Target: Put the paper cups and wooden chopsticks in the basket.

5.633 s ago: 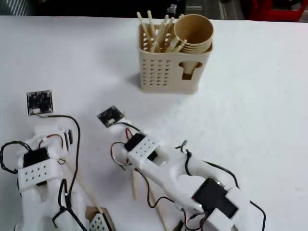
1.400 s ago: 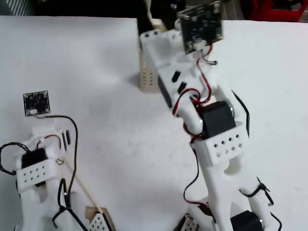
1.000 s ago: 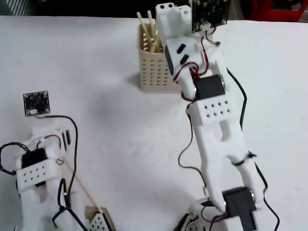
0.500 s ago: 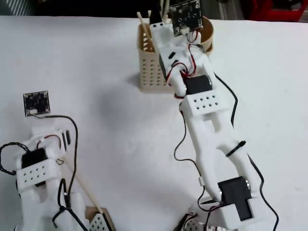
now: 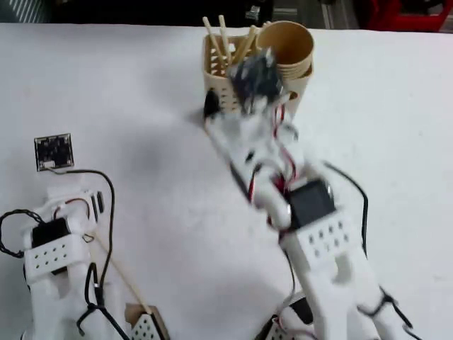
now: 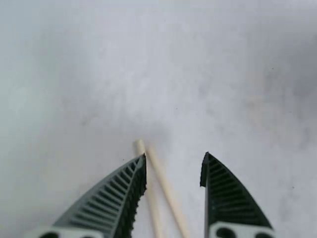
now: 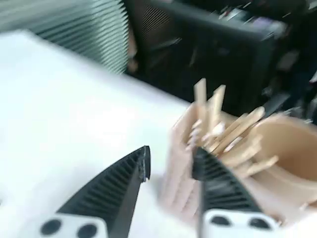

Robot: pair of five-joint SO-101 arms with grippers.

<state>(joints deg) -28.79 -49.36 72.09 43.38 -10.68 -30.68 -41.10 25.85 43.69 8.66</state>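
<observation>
You are nearing the end of the job, by my reading: the basket (image 5: 218, 85) is standing at the far side of the table (image 5: 106, 85), holding one nested stack of paper cups (image 5: 287, 44), about four rims showing, beside a bundle of chopsticks (image 5: 225, 42), of which you are seeing at least four ends poking up. Your right gripper (image 7: 171, 164) is hanging just in front of the basket with its fingers spread and nothing between them. Your left gripper (image 6: 174, 158) is sitting low over the table, well apart from the basket, its fingers also spread, and two loose chopsticks (image 6: 166, 191) are lying side by side on the table between them. Those two are what is left to collect. The next move is asking you to pinch both sticks together, lift them, and carry them to the basket once the right arm is out of the way.
</observation>
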